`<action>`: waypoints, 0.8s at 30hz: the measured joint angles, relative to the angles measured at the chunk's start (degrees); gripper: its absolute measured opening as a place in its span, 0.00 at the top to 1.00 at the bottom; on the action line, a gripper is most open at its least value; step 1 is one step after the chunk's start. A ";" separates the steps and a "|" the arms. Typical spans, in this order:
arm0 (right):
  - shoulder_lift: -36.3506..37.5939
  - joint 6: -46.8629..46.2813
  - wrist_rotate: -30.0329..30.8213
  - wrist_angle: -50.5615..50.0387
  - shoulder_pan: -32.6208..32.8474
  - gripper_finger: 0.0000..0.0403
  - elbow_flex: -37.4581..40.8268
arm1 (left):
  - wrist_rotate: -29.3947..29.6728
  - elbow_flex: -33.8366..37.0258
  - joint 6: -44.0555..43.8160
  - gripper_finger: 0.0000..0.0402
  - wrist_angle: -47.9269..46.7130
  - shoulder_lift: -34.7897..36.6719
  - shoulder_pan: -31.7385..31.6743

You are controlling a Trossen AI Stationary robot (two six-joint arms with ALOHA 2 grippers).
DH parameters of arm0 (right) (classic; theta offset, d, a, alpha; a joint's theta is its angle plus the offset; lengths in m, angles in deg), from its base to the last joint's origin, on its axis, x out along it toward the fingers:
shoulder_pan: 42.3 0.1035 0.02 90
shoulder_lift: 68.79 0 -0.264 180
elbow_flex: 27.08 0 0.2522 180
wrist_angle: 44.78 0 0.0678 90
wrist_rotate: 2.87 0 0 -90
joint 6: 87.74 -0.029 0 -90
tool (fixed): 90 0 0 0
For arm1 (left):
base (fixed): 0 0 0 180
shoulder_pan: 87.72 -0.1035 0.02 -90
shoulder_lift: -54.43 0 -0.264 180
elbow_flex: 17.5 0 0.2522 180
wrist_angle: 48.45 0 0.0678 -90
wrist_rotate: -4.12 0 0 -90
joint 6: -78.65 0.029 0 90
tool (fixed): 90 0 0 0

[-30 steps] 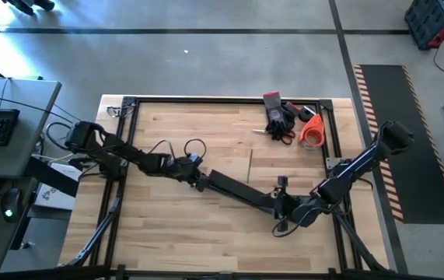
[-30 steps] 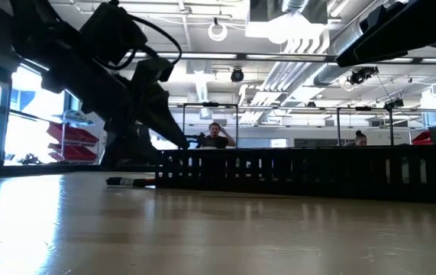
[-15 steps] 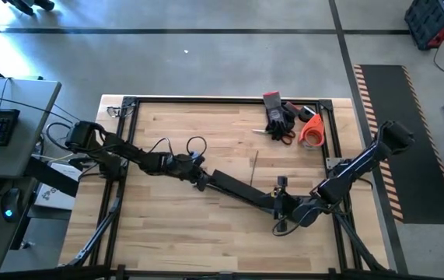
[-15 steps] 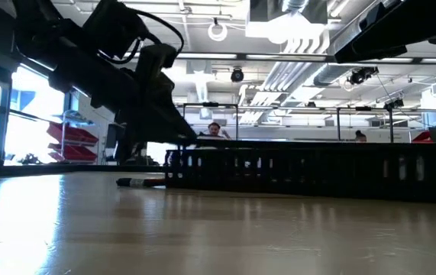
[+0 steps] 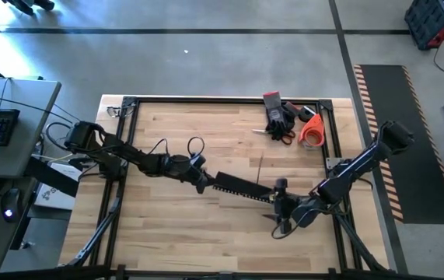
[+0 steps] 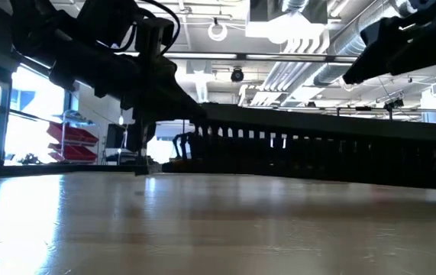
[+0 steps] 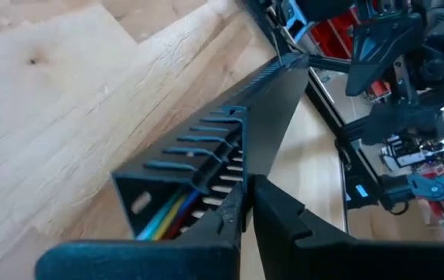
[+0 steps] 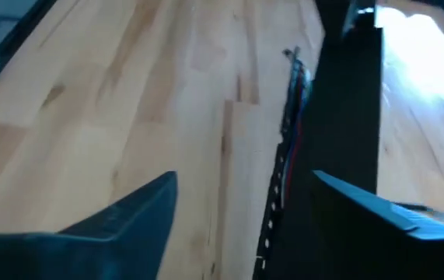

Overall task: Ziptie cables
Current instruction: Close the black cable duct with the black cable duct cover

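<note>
**Slotted duct lifted at one end, cables inside**

The left gripper [image 5: 204,180], just left of table centre, has its fingers clamped tight on the wall of the black slotted bar [image 5: 241,188]. The bar is rigid, matte, comb-edged, and runs toward 4 o'clock to the right gripper [image 5: 278,201], whose fingers stand spread wide with the bar's far end beside one of them; whether they press it I cannot tell. In the low view the bar [image 6: 317,149] hangs clear of the wood, tilted.

The cables [image 7: 171,216], thin coloured wires, lie inside the bar's channel at the left gripper's end.

The table [image 5: 175,225], pale planked wood in a dark frame, is bare from 5 to 9 o'clock. Gloves [image 5: 278,115], scissors [image 5: 282,135] and an orange tape roll [image 5: 311,131] crowd the 1 o'clock corner.
</note>
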 joint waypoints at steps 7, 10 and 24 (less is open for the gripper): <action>0.00 7.32 -0.52 -3.43 -0.67 0.14 -1.56 | 0.00 0.00 -1.14 1.00 -0.48 0.00 0.04; 0.00 3.90 -0.04 -11.74 -1.58 0.11 -4.00 | -0.03 0.00 -1.90 1.00 -0.64 0.00 0.04; -1.41 -0.32 -5.05 -24.57 -5.45 0.11 -4.70 | 1.55 0.00 -4.77 1.00 -0.87 0.00 2.34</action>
